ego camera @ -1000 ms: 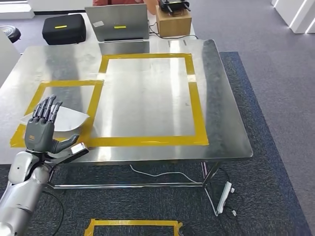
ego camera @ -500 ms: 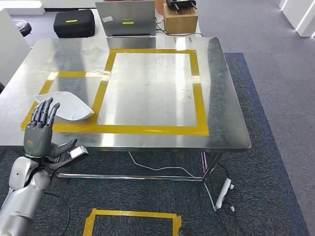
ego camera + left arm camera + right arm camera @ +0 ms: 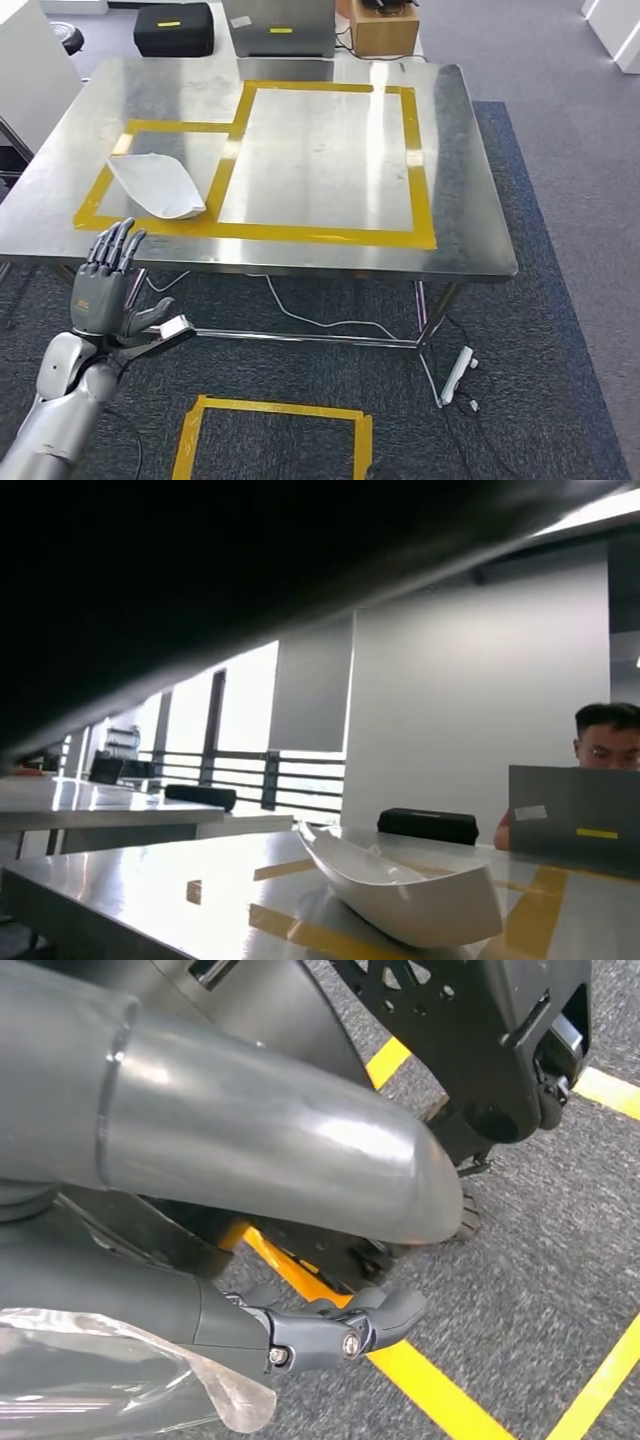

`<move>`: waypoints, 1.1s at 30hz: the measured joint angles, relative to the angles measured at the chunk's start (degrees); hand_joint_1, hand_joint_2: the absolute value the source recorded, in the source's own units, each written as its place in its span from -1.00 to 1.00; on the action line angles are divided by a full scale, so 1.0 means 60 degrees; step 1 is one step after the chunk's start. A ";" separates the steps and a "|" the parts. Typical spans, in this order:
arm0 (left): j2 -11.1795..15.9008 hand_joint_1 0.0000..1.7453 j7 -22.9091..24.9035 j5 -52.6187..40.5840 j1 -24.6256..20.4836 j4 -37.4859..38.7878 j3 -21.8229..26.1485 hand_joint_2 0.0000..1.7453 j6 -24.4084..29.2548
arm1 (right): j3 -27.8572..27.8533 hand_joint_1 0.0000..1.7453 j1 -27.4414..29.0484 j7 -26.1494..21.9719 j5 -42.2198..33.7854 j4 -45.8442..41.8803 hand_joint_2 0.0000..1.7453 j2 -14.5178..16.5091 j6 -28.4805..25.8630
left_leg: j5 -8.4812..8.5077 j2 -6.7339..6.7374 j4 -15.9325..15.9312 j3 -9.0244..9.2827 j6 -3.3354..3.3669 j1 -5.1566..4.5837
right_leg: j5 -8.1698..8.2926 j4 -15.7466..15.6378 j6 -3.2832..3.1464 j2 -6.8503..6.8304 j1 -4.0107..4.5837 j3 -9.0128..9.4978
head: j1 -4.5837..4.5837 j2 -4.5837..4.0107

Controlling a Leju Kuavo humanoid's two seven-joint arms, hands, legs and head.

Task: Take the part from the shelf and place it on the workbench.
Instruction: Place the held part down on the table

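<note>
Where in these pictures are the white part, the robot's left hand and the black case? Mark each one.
white part [image 3: 157, 184], head view, middle of its curved shell.
left hand [image 3: 100, 290], head view, back of the hand.
black case [image 3: 173, 29], head view, its top face.

The white, curved, shell-like part [image 3: 157, 184] lies on the steel workbench [image 3: 453, 180], apparently hollow side up.

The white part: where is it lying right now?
In the head view the white part lies on the steel workbench, inside the smaller yellow-taped square at the table's left, ahead of the empty left hand.
</note>
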 joint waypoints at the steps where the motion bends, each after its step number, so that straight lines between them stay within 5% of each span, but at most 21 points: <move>1: 0.0006 -1.00 -0.0016 0.0031 0.0063 -0.0034 -0.0005 -1.00 0.0001 | 0.0000 -1.00 0.0024 0.0003 0.0000 0.0000 -1.00 -0.0001 0.0001 | 0.0088 -0.0002 -0.0016 -0.0020 -0.0056 0.0003 | 0.0034 -0.0072 -0.0062 -0.0002 0.0004 -0.0034 | 0.0035 0.0001; 3: 0.0021 -1.00 -0.0086 0.0086 0.0253 -0.0097 -0.0007 -1.00 0.0002 | 0.0000 -1.00 0.0066 0.0013 0.0000 0.0000 -1.00 -0.0003 0.0005 | -0.0063 -0.0007 0.0078 -0.0090 -0.0165 0.0031 | 0.0193 -0.0105 -0.0240 -0.0045 -0.0015 -0.0137 | 0.0070 -0.0001; 5: 0.0032 -1.00 -0.0207 0.0180 0.0476 -0.0151 0.0005 -1.00 0.0002 | 0.0000 -1.00 0.0090 0.0022 0.0003 0.0000 -1.00 -0.0003 0.0014 | -0.0844 -0.0006 0.0808 -0.0302 -0.0275 0.0070 | 0.0375 -0.0131 -0.0401 -0.0100 -0.0044 -0.0291 | 0.0040 -0.0003; 7: 0.0020 -1.00 -0.0283 0.0471 0.0739 -0.0173 0.0006 -1.00 0.0000 | 0.0000 -1.00 0.0113 0.0038 -0.0002 0.0000 -1.00 -0.0004 0.0024 | -0.1734 -0.0003 0.2117 -0.0585 -0.0377 0.0107 | 0.0550 -0.0109 -0.0454 -0.0127 -0.0039 -0.0527 | 0.0021 -0.0003; 9: 0.0007 -1.00 -0.0240 0.0916 0.1067 -0.0172 -0.0027 -1.00 -0.0003 | 0.0000 -1.00 0.0138 0.0057 -0.0015 0.0000 -1.00 -0.0007 0.0019 | -0.1928 -0.0003 0.2889 -0.0588 -0.0444 0.0147 | 0.0713 -0.0061 -0.0431 -0.0143 -0.0039 -0.0790 | 0.0020 -0.0003; 10: 0.0002 -1.00 -0.0213 0.1173 0.1254 -0.0169 -0.0056 -1.00 -0.0009 | 0.0000 -1.00 0.0149 0.0063 -0.0022 0.0000 -1.00 -0.0009 0.0012 | -0.1729 -0.0001 0.2773 -0.0364 -0.0463 0.0170 | 0.0780 -0.0012 -0.0405 -0.0146 -0.0043 -0.0927 | 0.0009 -0.0003; 12: -0.0054 -1.00 -0.0287 0.1718 0.1611 -0.0143 -0.0108 -1.00 -0.0057 | 0.0000 -1.00 0.0156 0.0063 -0.0043 0.0000 -1.00 -0.0010 0.0000 | -0.1245 0.0005 0.1664 0.0471 -0.0472 0.0217 | 0.0873 0.0132 -0.0329 -0.0148 -0.0058 -0.1185 | -0.0019 -0.0003; 14: -0.0178 -1.00 -0.0421 0.2106 0.1896 -0.0060 -0.0136 -1.00 -0.0087 | 0.0000 -1.00 0.0148 0.0062 -0.0068 -0.0001 -1.00 -0.0015 0.0001 | -0.1232 0.0005 0.0421 0.1260 -0.0410 0.0214 | 0.0968 0.0247 -0.0207 -0.0156 -0.0042 -0.1376 | -0.0052 -0.0001; 18: -0.0511 -1.00 -0.0643 0.2492 0.2425 0.0502 -0.0165 -1.00 -0.0039 | 0.0000 -1.00 0.0174 0.0048 -0.0155 -0.0003 -1.00 -0.0046 -0.0002 | -0.1221 -0.0013 -0.0004 0.1328 -0.0086 0.0134 | 0.1236 0.0226 0.0073 -0.0159 -0.0057 -0.1465 | -0.0072 -0.0003; 20: -0.0719 -1.00 -0.0787 0.2836 0.2589 0.0993 -0.0160 -1.00 -0.0039 | 0.0000 -1.00 0.0209 0.0018 -0.0316 -0.0001 -1.00 -0.0070 -0.0006 | -0.1038 0.0019 -0.0024 0.1163 0.0099 0.0134 | 0.0868 0.0464 0.0174 -0.0127 -0.0082 -0.1612 | -0.0055 -0.0004; 23: -0.1053 -1.00 -0.0901 0.3763 0.2600 0.2187 -0.0153 -1.00 -0.0053 | -0.0053 -1.00 0.0277 -0.0038 -0.0800 0.0001 -1.00 -0.0106 -0.0017 | -0.0721 0.0035 -0.0033 0.0752 0.0263 0.0081 | -0.0536 0.2061 0.0202 -0.0102 -0.0055 -0.2019 | 0.0042 -0.0005; 24: -0.1163 -1.00 -0.0902 0.4018 0.2604 0.2716 -0.0152 -1.00 -0.0056 | -0.0112 -1.00 0.0306 -0.0052 -0.0958 0.0004 -1.00 -0.0116 -0.0021 | -0.0610 0.0041 -0.0026 0.0595 0.0286 0.0041 | -0.0796 0.2613 0.0184 -0.0101 -0.0044 -0.2070 | 0.0061 -0.0005; 25: -0.1273 -1.00 -0.0902 0.4207 0.2614 0.3251 -0.0151 -1.00 -0.0056 | -0.0180 -1.00 0.0340 -0.0059 -0.1096 0.0008 -1.00 -0.0124 -0.0025 | -0.0499 0.0047 -0.0019 0.0442 0.0305 -0.0003 | -0.0817 0.2925 0.0151 -0.0102 -0.0028 -0.2000 | 0.0064 -0.0004; 27: -0.1497 -1.00 -0.0853 0.4372 0.2590 0.4151 -0.0155 -1.00 -0.0099 | -0.0310 -1.00 0.0416 -0.0051 -0.1315 0.0029 -1.00 -0.0133 -0.0042 | -0.0287 0.0034 -0.0009 0.0170 0.0329 -0.0085 | -0.0338 0.2625 0.0021 -0.0095 0.0028 -0.1409 | 0.0066 -0.0004; 28: -0.1615 -1.00 -0.0761 0.4419 0.2543 0.4562 -0.0159 -1.00 -0.0190 | -0.0379 -1.00 0.0450 -0.0024 -0.1434 0.0048 -1.00 -0.0138 -0.0072 | -0.0186 0.0017 -0.0009 0.0073 0.0332 -0.0106 | -0.0109 0.2032 -0.0088 -0.0074 0.0085 -0.0899 | 0.0063 -0.0003; 30: -0.1817 -1.00 -0.0317 0.4459 0.2442 0.5457 -0.0199 -1.00 -0.0560 | -0.0574 -1.00 0.0495 0.0112 -0.1701 0.0105 -1.00 -0.0173 -0.0194 | 0.0007 -0.0011 0.0007 -0.0054 0.0299 -0.0152 | -0.0111 0.0477 -0.0263 -0.0036 0.0201 0.0235 | 0.0061 -0.0003; 32: -0.1962 -1.00 0.0362 0.4451 0.2423 0.6282 -0.0251 -1.00 -0.1147 | -0.0770 -1.00 0.0514 0.0369 -0.1919 0.0180 -1.00 -0.0202 -0.0377 | 0.0204 0.0005 -0.0008 -0.0131 0.0224 -0.0160 | -0.0314 -0.0410 -0.0306 -0.0015 0.0269 0.0726 | 0.0053 -0.0003; 33: -0.2019 -1.00 0.0721 0.4454 0.2450 0.6615 -0.0268 -1.00 -0.1475 | -0.0848 -1.00 0.0534 0.0526 -0.2000 0.0218 -1.00 -0.0200 -0.0470 | 0.0284 0.0014 -0.0033 -0.0162 0.0180 -0.0161 | -0.0284 -0.0506 -0.0310 -0.0023 0.0256 0.0686 | 0.0051 -0.0004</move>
